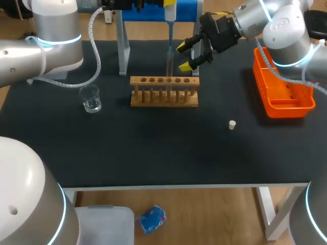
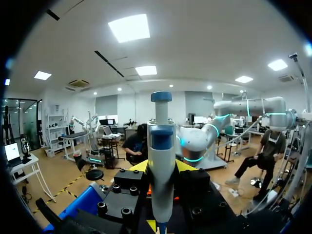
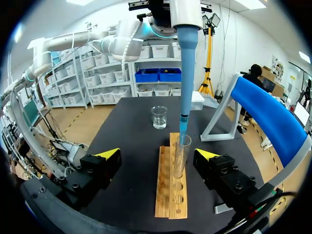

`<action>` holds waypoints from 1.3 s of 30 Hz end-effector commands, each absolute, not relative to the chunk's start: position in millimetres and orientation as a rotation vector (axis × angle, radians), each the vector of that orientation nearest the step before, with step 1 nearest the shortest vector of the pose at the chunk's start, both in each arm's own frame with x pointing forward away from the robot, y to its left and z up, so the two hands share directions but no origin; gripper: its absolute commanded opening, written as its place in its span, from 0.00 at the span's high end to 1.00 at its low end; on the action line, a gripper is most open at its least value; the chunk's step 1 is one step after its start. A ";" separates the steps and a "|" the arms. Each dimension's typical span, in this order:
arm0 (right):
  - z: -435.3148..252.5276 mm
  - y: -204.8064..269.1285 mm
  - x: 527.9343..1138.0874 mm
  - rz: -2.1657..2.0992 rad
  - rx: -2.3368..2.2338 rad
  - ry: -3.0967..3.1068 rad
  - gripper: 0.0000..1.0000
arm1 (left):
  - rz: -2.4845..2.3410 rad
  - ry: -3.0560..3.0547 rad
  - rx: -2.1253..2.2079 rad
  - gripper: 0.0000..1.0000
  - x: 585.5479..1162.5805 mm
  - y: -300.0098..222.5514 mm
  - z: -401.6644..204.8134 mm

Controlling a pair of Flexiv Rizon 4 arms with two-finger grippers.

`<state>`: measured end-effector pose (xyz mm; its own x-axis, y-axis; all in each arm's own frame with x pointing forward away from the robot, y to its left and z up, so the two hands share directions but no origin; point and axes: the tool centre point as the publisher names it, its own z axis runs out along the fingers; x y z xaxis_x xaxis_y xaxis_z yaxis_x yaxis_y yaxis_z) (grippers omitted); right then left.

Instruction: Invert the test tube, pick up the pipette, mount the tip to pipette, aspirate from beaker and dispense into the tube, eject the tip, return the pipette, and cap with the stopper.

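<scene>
My left gripper (image 2: 161,168) is shut on a white pipette (image 2: 161,161) with a blue plunger, held upright above the rack at the back of the table. Its long blue tip (image 3: 185,87) reaches down into the mouth of a clear test tube (image 3: 179,158). The tube stands upright in a wooden rack (image 1: 164,93). In the right wrist view my right gripper (image 3: 158,155) is open, with one finger on each side of the tube and clear of it. A glass beaker (image 1: 91,98) stands left of the rack. A small white stopper (image 1: 232,124) lies on the mat to the right.
An orange bin (image 1: 282,88) stands at the right edge, beneath my right arm. A blue pipette stand (image 1: 153,10) on grey legs rises behind the rack. The black mat (image 1: 153,148) covers the table in front.
</scene>
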<state>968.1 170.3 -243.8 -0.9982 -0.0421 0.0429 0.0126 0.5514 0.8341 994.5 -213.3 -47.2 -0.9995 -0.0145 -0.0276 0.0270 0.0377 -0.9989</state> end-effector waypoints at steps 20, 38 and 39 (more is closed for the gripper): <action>-242.7 169.5 967.8 -1.455 0.026 -2.717 0.00 | -2.189 2.235 -0.019 1.00 985.9 -221.1 -64.8; -242.7 169.5 967.8 -1.455 0.026 -2.717 0.00 | -2.166 2.218 0.000 1.00 989.1 -216.9 -60.3; -242.7 169.5 967.8 -1.455 0.026 -2.717 0.00 | -2.164 2.218 0.001 1.00 989.3 -217.0 -60.5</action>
